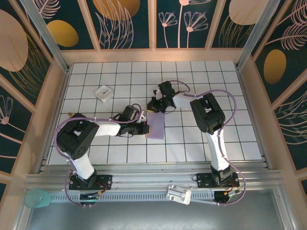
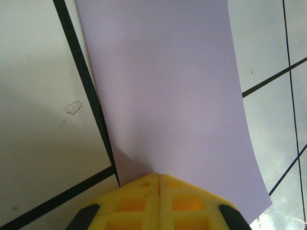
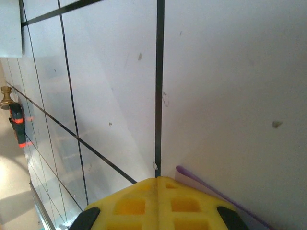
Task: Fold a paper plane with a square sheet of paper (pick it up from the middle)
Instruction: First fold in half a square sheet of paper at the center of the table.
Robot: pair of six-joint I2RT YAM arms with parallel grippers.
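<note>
Two arms: both reach in over the tiled table (image 1: 240,139) and meet at the middle, the left arm bent low from the near left, the right arm doubled back from the near right.
Sheet: the square sheet of paper (image 1: 156,127) (image 2: 168,86) lies on the tiles at the centre of the table. From above it shows as a lavender rectangle, longer near-to-far than it is wide.
Left gripper: the left gripper (image 1: 143,125) (image 2: 158,178) slants down to the table, at the sheet's left edge.
Left fingers: the yellow fingers (image 2: 134,196) are pressed together tip to tip. The sheet's edge runs in under them, with a small wrinkle just beside the tips, so the paper looks pinched.
Right gripper: the right gripper (image 1: 154,109) (image 3: 157,181) points down at the sheet's far edge.
Right fingers: its yellow fingers (image 3: 187,203) are also closed against each other. A thin purple edge of the sheet (image 3: 216,197) shows just beside the tips; I cannot tell whether it is caught between them.
Block: a small white block (image 1: 103,92) with a dark mark sits on the far left of the table, well apart from the sheet.
</note>
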